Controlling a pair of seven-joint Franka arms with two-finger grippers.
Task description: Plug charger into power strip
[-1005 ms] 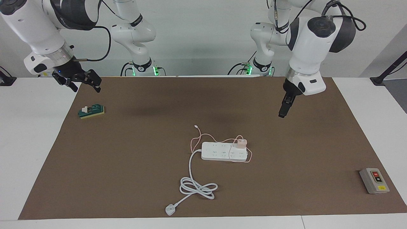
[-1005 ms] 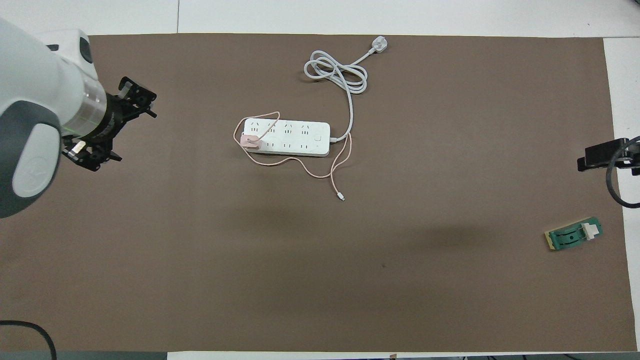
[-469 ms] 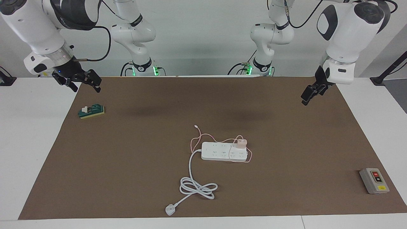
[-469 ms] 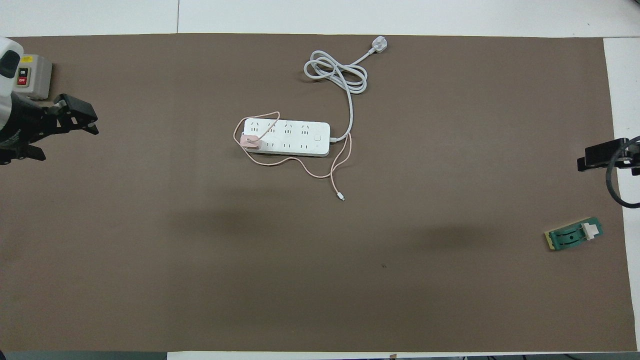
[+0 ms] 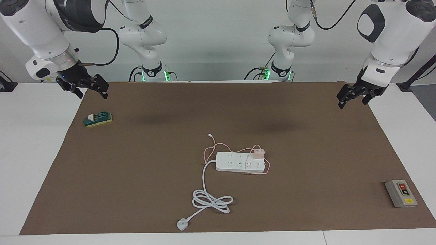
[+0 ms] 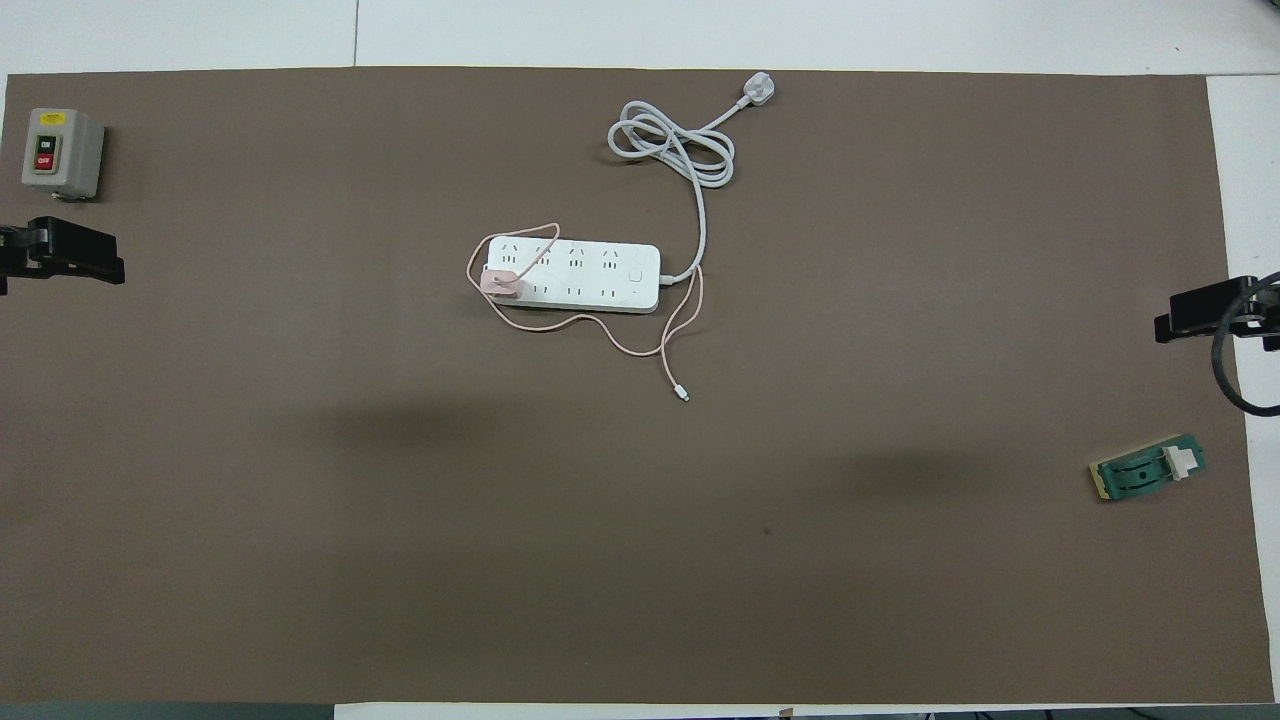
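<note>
Left gripper [image 5: 354, 97]: raised over the brown mat's edge at the left arm's end of the table, about midway along that edge; fingers spread apart, holding nothing. In the overhead view only its dark tip [image 6: 75, 262] shows at the frame's margin.
Right gripper [image 5: 89, 87]: raised over the mat's edge at the right arm's end, above and farther from the robots than the green block; fingers apart, empty. Overhead view shows just its tip [image 6: 1205, 312].
Charger [image 5: 259, 153]: small pale pink cube seated upright on the power strip, at the strip's end toward the left arm, in the row nearer to the robots.
Charger cable [image 5: 213, 147]: thin, pink, looping around and across the strip; its free connector lies on the mat nearer to the robots than the strip.
Power strip [image 5: 238, 162]: long white bar lying flat near the middle of the mat, well apart from both grippers.
Strip cord [image 5: 211, 200]: thick, white, coiled loosely farther from the robots than the strip, ending in a white three-pin plug [image 5: 182, 224] near the mat's edge.
Green block [image 5: 98, 119]: on the mat at the right arm's end.
Grey button box [image 5: 401, 193]: red and black buttons, at the left arm's end, farther from the robots.
Brown mat [image 5: 136, 190]: covers most of the white table [image 5: 30, 143].
</note>
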